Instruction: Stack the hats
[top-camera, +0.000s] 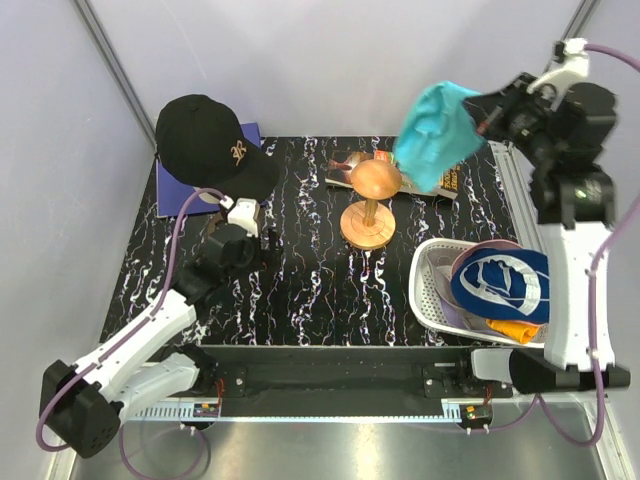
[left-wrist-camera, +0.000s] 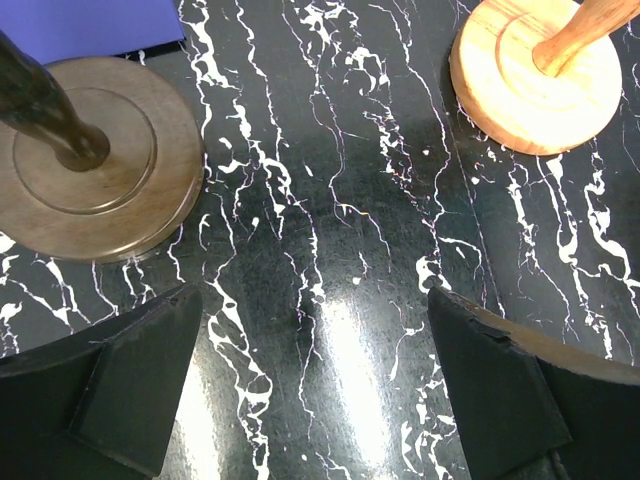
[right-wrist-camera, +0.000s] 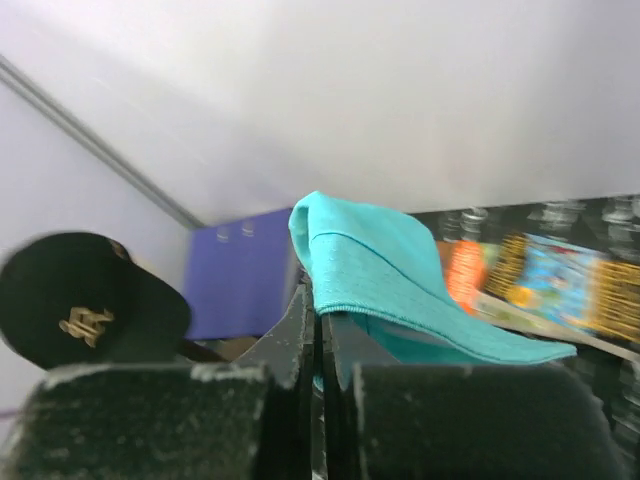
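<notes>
The black baseball cap (top-camera: 205, 140), gold emblem on the front, is the biggest hat here. It's perched on a dark stand (left-wrist-camera: 95, 160) at the far left. The teal hat (top-camera: 437, 135), soft and crumpled, hangs in the air at the far right, just beside the light wooden stand (top-camera: 372, 200). The right gripper (top-camera: 487, 118) pinches it by an edge, arm raised high. A blue-and-white hat (top-camera: 500, 283) tops the white basket (top-camera: 425, 290), with an orange one (top-camera: 513, 330) mostly buried underneath. The left gripper (top-camera: 243, 212) sits low over the table (top-camera: 300, 290), fingers spread wide.
</notes>
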